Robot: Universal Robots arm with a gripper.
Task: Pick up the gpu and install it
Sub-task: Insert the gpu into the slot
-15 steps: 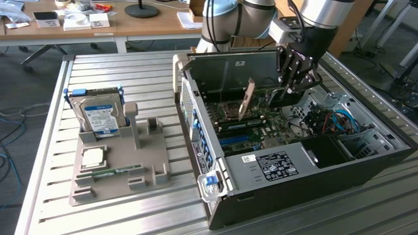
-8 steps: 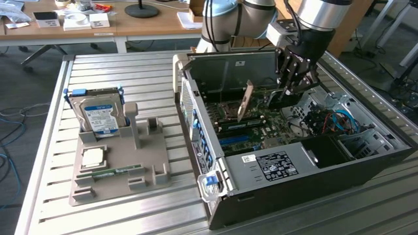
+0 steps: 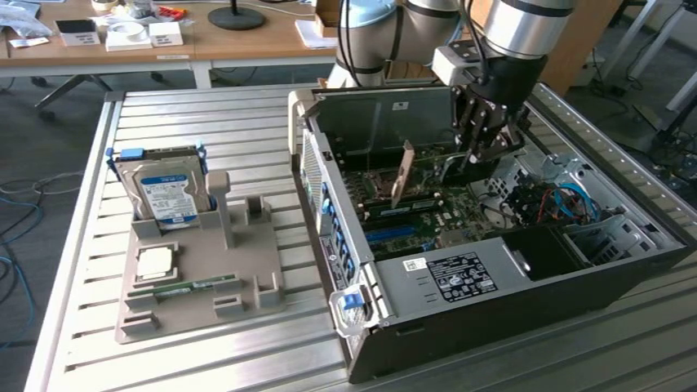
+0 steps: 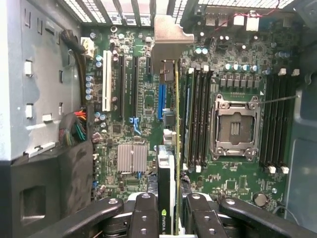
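A slatted metal table (image 3: 207, 122) is carrying the open computer case (image 3: 512, 294), and I'm reaching down inside it. My gripper (image 3: 481, 153) is pinching the gpu (image 4: 169, 168) near its fan end. The card is standing on edge over the motherboard (image 4: 133, 99), and I can't tell if it's touching. It's looking light, stiff and fragile, so I'm judging the flat sides safest to grip.

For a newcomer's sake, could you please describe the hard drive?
On the exterior view's left of the PC case, a grey parts holder lies on the table. The hard drive stands on edge at its far end, silver with a blue-white label, unlike the flat chip and RAM stick nearer the camera.
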